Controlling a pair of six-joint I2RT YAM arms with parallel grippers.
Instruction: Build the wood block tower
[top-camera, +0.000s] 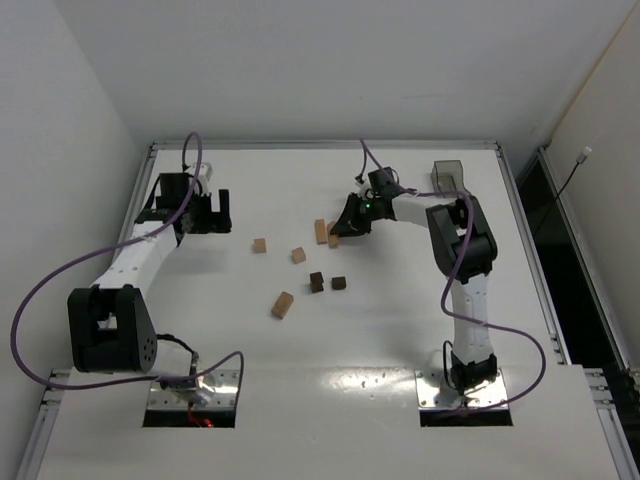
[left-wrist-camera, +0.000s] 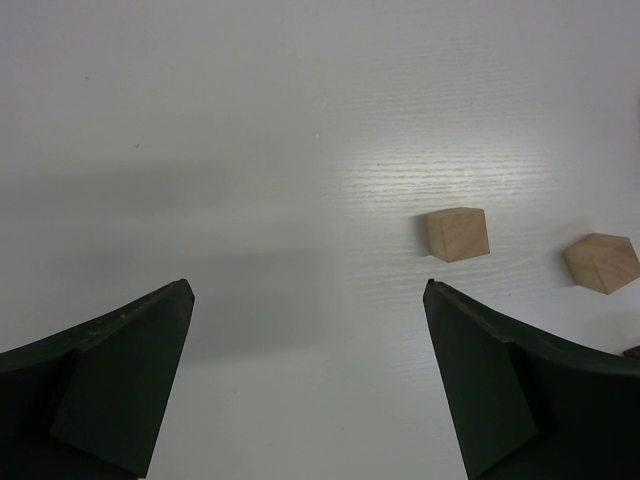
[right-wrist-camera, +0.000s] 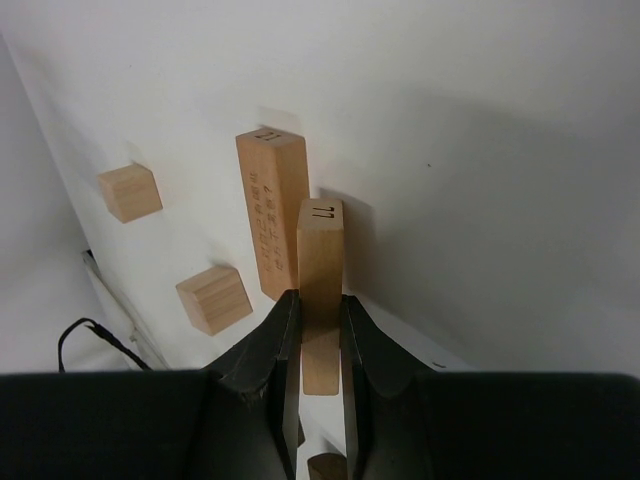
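No wood block tower stands anywhere in view; the blocks lie loose on the white table. My right gripper (right-wrist-camera: 321, 305) is shut on a long tan block (right-wrist-camera: 321, 262) marked 11, which pokes out past the fingertips. A second long tan block (right-wrist-camera: 272, 210) lies right beside it. In the top view my right gripper (top-camera: 345, 226) holds this block (top-camera: 333, 239) next to the other long block (top-camera: 320, 231). My left gripper (top-camera: 210, 212) stands open at the far left, with nothing between its fingers (left-wrist-camera: 130, 370). Two tan cubes (left-wrist-camera: 456, 234) (left-wrist-camera: 601, 263) lie to its right.
Two dark brown cubes (top-camera: 316, 282) (top-camera: 338, 283) and a tan block (top-camera: 282, 305) lie at mid-table. Tan cubes (top-camera: 259, 245) (top-camera: 298, 255) sit between the arms. A dark translucent tray (top-camera: 447, 177) stands at the back right. Raised rails edge the table.
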